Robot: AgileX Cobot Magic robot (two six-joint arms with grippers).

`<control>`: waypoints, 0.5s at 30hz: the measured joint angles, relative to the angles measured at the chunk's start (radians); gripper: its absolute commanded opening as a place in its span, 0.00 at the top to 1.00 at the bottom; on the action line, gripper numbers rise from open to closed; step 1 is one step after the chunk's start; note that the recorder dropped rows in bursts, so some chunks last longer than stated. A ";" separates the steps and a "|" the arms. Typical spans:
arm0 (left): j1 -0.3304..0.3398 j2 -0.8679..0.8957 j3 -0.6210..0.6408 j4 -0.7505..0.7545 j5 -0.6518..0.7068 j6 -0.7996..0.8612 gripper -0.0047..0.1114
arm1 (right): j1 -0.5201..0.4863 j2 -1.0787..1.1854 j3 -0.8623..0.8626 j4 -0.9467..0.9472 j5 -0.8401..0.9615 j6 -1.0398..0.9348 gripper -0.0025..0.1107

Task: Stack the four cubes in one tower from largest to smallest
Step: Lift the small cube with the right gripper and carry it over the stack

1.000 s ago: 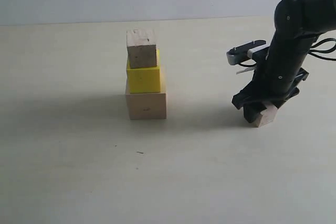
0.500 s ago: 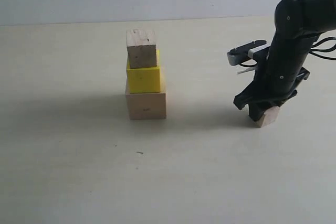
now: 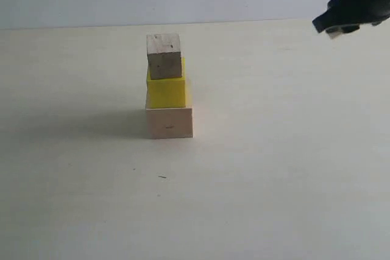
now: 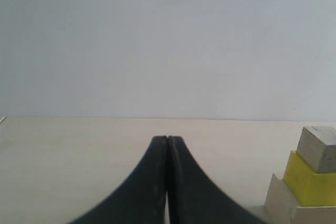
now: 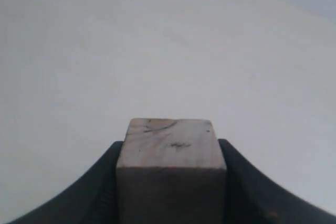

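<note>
Three stacked cubes (image 3: 166,91) stand ready, your right gripper (image 5: 170,182) clamps the smallest cube (image 5: 170,153), your left gripper (image 4: 167,148) is pinched empty: one placement left.

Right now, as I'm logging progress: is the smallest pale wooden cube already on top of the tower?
No, the exterior view shows only three stacked cubes, topped by the small brownish wooden cube.

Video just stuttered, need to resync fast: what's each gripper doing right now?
Left gripper: jaws shut, holding nothing.
Right gripper: jaws closed on the small wooden cube.
</note>
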 measured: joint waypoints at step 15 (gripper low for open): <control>0.000 0.000 0.000 0.000 0.000 0.002 0.96 | -0.035 -0.003 -0.002 1.472 0.301 -1.495 0.98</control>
